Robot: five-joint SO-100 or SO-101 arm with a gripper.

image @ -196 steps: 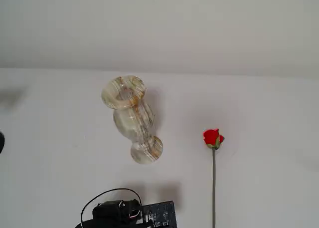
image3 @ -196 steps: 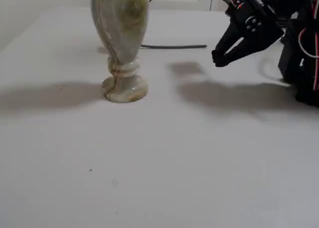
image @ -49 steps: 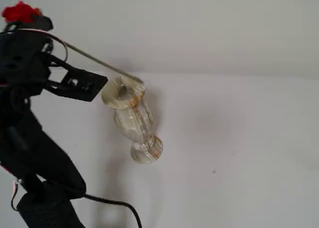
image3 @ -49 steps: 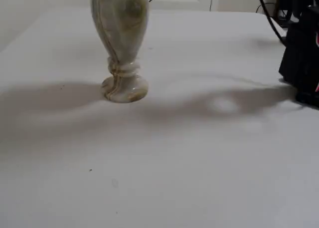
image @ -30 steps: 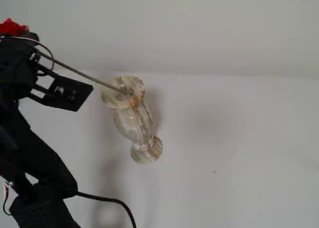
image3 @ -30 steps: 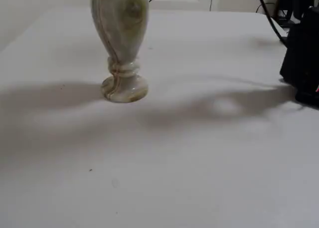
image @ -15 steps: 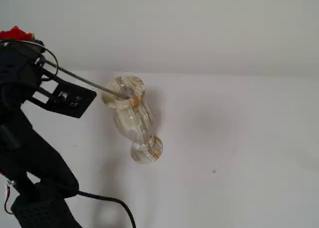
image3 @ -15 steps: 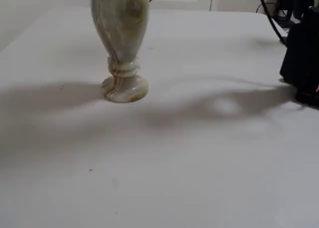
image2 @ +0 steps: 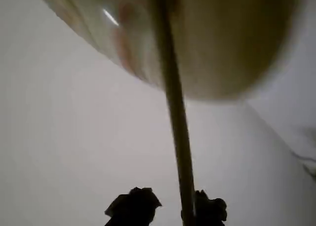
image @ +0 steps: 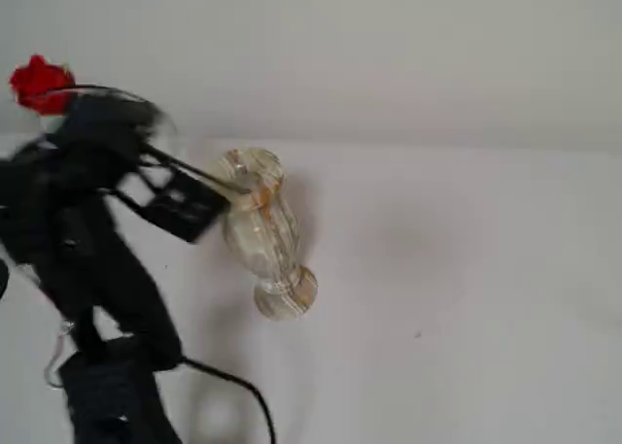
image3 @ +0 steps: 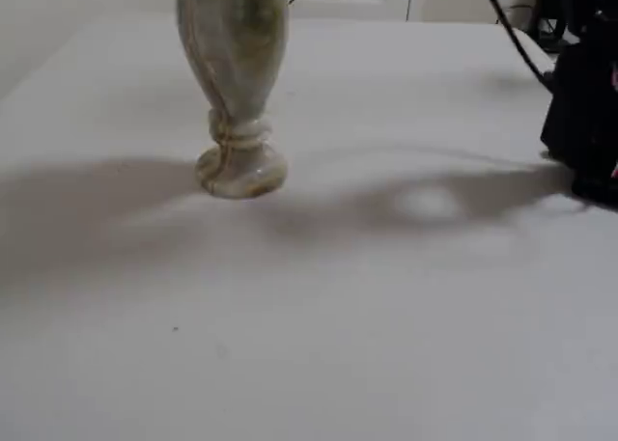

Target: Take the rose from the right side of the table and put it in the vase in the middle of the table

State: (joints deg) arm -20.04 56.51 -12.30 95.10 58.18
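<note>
The vase stands on the white table. It fills the top of the wrist view, and its body and foot show in a fixed view with the rim cut off. My gripper is blurred, up to the left of the vase, and shut on the rose. The red bloom sticks out high at the far left. The thin stem slants down to the vase's rim. In the wrist view the stem runs from my gripper up across the vase.
My black arm and base fill the left of a fixed view, with a black cable trailing on the table. In another fixed view the arm stands at the right edge and a cable hangs behind it.
</note>
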